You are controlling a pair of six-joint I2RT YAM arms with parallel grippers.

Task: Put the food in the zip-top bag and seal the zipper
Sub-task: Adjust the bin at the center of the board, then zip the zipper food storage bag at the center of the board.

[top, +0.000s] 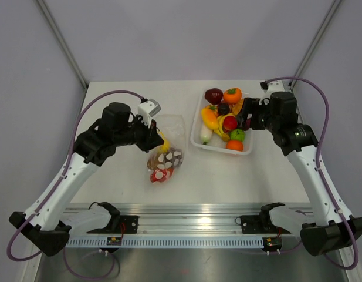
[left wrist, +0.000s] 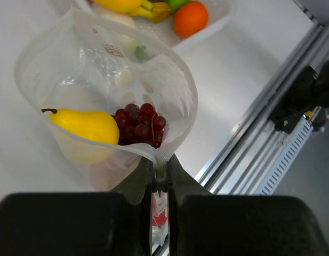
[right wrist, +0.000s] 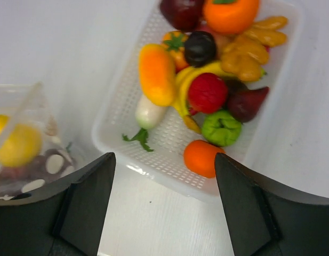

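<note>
Bag (left wrist: 100,80) first: lay mid-table, roughly 9 o'clock from the tray (right wrist: 121,154), mouth propped wide open. Already had a yellow pear (left wrist: 84,125) and a bunch of dark red grapes (left wrist: 140,125) inside, plus some red, white-spotted stuff toward the bottom end, couldn't tell what. Got pinched at the rim by the left claw (left wrist: 160,176), clenched tight on the plastic at the 6 o'clock edge of the mouth in the wrist view. Couldn't really make out the zipper, but with the mouth gaping like that, definitely not sealed.

Then the right claw (right wrist: 164,213): released, fingers spread wide, nothing between them, hanging over the right side of the tray. Plenty left in there too: an orange (right wrist: 201,157) at about 6 o'clock in the pile, a green piece (right wrist: 222,128) just above it, a red berry-looking thing (right wrist: 207,92), a banana, a dark apple (right wrist: 181,12) up at 12 o'clock.

Would call it maybe a third done at best. Leaves most of the pile to carry across the table (top: 239,176), then the whole zipper press at the end.
</note>
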